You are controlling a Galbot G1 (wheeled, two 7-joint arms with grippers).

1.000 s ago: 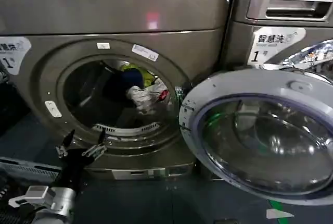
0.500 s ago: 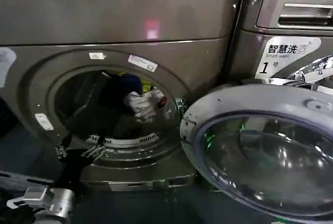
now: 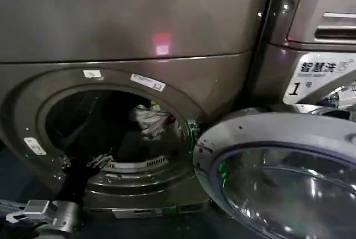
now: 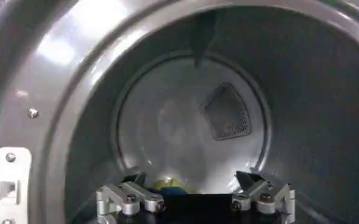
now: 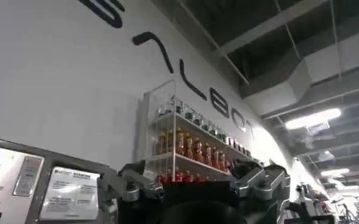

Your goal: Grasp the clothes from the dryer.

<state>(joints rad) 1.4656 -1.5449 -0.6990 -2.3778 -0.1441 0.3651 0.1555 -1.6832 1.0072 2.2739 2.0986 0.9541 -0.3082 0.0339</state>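
The dryer is the big bronze-grey machine with its round port open. Inside the port lies the clothes heap, white-grey with a red spot, the rest in shadow. My left gripper is at the port's lower lip, left of and below the heap, open and holding nothing. In the left wrist view the gripper faces the drum's back wall, and a bit of yellow-green and blue clothes shows just past its body. My right gripper is open, raised and pointing at a wall.
The dryer's round glass door hangs open at lower right, close to the port. A second machine with a "1" label stands to the right. A mesh vent sits in the drum's back wall. A bottle shelf is on the wall.
The dryer now looks larger and lower-left in the head view, as if seen from closer. My left gripper has gone from below the port's rim to its lower lip, still open.
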